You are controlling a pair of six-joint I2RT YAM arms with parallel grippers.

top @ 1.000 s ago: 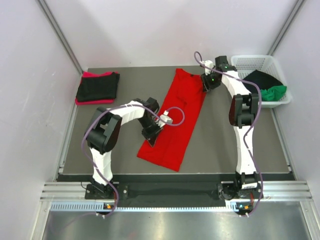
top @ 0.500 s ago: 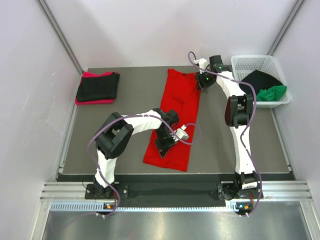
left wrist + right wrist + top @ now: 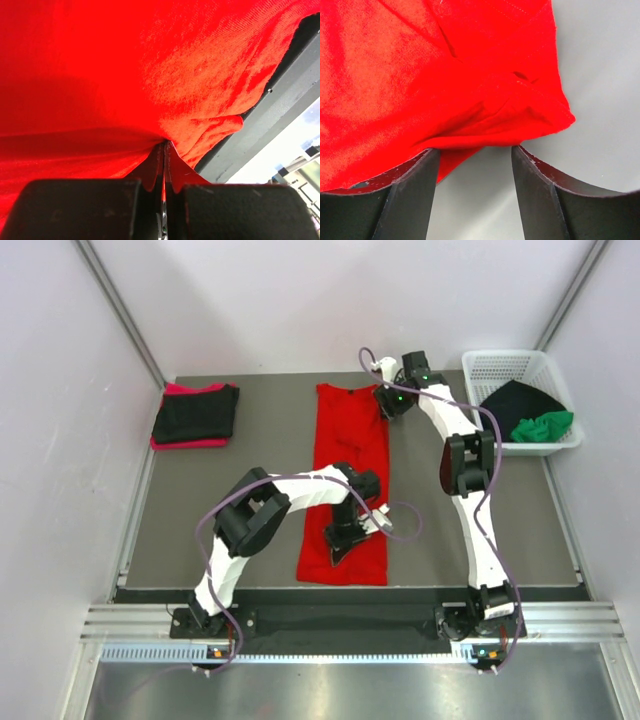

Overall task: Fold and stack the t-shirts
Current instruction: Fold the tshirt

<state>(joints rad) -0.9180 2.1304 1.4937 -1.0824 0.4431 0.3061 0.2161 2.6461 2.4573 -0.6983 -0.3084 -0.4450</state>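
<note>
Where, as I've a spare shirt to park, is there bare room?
Bare mat lies between the folded stack and the red t-shirt, and between that shirt and the right arm. Crowded: the middle strip, where both arms reach over the shirt, and the filled basket.

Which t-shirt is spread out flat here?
The bright red t-shirt, stretched lengthwise mid-table; the folded stack lies far left; black shirt and green shirt sit bunched in the basket.
</note>
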